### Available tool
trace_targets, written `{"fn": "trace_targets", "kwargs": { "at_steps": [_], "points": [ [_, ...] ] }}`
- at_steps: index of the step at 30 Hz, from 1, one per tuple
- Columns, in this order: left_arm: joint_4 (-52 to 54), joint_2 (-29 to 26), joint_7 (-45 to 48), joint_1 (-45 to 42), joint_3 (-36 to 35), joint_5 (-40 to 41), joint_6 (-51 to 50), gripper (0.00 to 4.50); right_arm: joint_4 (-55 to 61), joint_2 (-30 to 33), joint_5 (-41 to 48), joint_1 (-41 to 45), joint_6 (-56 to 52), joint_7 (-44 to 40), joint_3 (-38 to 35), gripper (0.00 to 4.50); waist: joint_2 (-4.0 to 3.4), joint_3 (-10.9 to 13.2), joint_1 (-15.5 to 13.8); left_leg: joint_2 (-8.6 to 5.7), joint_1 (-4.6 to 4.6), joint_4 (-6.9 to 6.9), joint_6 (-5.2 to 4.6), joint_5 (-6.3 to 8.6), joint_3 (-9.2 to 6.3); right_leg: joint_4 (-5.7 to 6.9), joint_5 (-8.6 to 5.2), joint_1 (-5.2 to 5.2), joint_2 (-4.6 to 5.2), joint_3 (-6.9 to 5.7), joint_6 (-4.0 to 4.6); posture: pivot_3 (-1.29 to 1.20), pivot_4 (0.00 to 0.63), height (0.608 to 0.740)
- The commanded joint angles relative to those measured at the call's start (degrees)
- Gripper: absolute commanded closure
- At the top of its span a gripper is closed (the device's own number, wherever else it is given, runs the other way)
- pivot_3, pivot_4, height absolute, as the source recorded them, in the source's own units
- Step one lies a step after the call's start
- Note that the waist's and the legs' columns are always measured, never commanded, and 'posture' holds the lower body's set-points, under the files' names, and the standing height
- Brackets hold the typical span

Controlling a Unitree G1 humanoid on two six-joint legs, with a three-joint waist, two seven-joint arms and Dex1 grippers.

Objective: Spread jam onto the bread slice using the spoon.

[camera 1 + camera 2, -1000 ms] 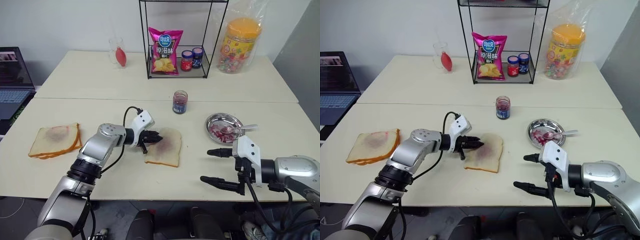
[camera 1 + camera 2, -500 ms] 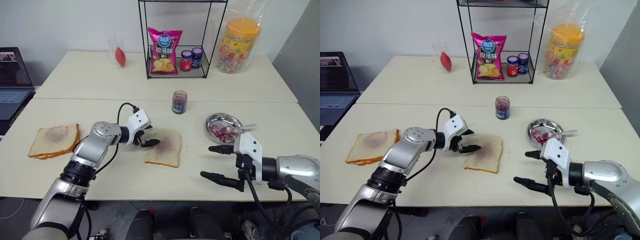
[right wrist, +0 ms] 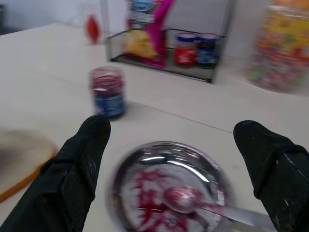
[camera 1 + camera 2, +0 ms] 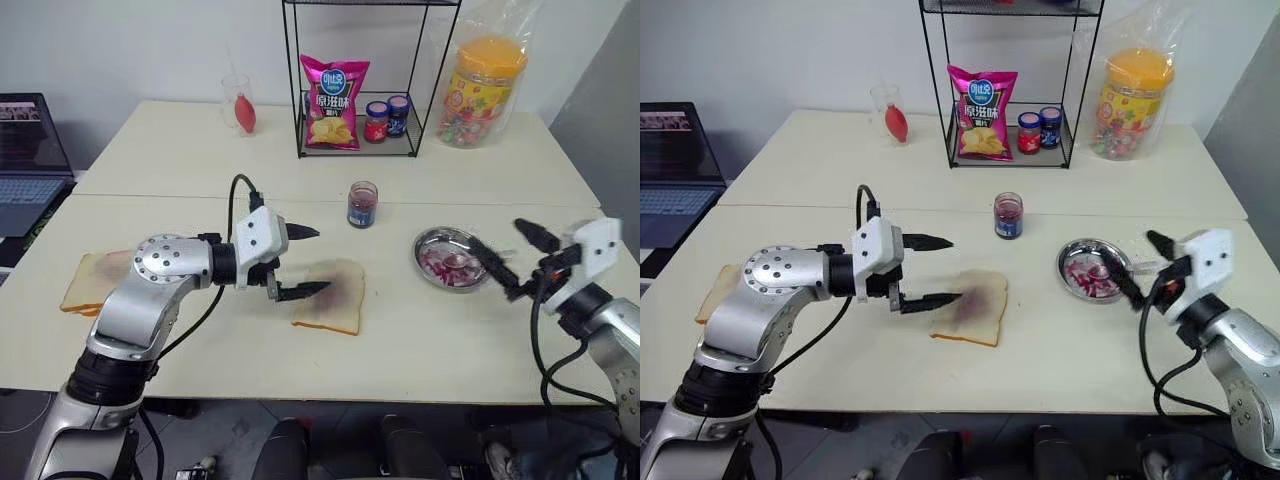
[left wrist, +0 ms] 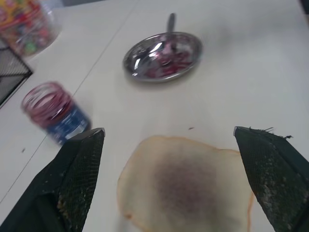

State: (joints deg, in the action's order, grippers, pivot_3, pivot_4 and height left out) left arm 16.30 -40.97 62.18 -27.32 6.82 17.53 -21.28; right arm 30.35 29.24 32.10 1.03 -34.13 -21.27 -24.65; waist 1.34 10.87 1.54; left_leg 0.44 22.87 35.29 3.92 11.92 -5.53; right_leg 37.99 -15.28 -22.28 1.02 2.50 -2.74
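The bread slice point(image 4: 330, 308) lies flat near the middle of the table, a purplish smear already worked into its centre, so the spreading looks largely done, or at least one pass of it. The left gripper point(image 4: 308, 262) hangs above the slice's left edge with its fingers wide apart, holding nothing and clear of the bread. The spoon point(image 3: 203, 205) rests in the steel dish point(image 4: 447, 262) to the right, bowl down among red streaks and handle lying out over the rim toward the right. The right gripper point(image 4: 517, 257) is up beside that dish on its right side, fingers spread wide and empty. The jam point(image 4: 361, 204) sits in its open jar on the far side of the bread, between the slice and the wire rack point(image 4: 355, 150). To my eye, what is left is small: perhaps another scoop if the thin stain is judged too light, otherwise just backing both arms away.
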Motion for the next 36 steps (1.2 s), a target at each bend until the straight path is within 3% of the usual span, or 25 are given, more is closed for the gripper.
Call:
{"fn": "trace_targets", "kwargs": {
  "at_steps": [1,3,9,23,36],
  "points": [
    [1.99,0.30,1.43,-3.25,1.98,-1.19,3.22,0.02,-3.26,-5.15,1.49,3.26,-0.82,10.00,-6.04,0.00,0.00,0.00,0.11,0.02,0.00,0.02,0.00,0.00,0.00,0.01,0.01,0.00,-0.03,0.01,0.01,0.00,0.150,0.740],
    [2.35,0.39,2.60,-4.16,2.98,-0.54,2.78,0.02,-5.19,-8.15,3.55,5.12,-2.93,14.72,-8.25,0.00,-0.05,0.00,0.17,0.01,-0.01,0.04,-0.01,-0.01,0.03,0.03,0.02,0.00,-0.04,0.04,0.03,0.00,0.150,0.740],
    [0.43,2.37,4.14,-5.26,6.63,-2.70,6.95,0.02,-17.25,-12.50,6.97,9.22,-3.06,16.09,-9.85,0.00,-0.10,-0.02,0.36,0.03,-0.03,-0.07,-0.02,0.00,0.13,0.01,0.00,-0.03,-0.06,0.11,0.07,0.00,0.150,0.740],
    [-0.18,4.72,4.31,-4.42,9.08,-3.85,8.92,0.02,-29.53,-15.29,18.74,15.81,-3.92,13.53,-12.82,0.00,-0.35,0.00,0.63,0.09,-0.05,-0.11,-0.03,-0.01,0.13,0.04,-0.03,-0.05,-0.15,0.13,0.13,0.00,0.150,0.740],
    [-0.32,6.00,4.14,-6.02,9.60,-5.13,7.63,0.02,-36.08,-14.48,18.35,19.23,-3.05,11.49,-9.98,0.00,-0.37,0.00,0.78,0.11,-0.06,-0.12,-0.04,-0.01,0.11,0.06,-0.03,-0.05,-0.20,0.13,0.13,0.00,0.150,0.740]
  ]
}}
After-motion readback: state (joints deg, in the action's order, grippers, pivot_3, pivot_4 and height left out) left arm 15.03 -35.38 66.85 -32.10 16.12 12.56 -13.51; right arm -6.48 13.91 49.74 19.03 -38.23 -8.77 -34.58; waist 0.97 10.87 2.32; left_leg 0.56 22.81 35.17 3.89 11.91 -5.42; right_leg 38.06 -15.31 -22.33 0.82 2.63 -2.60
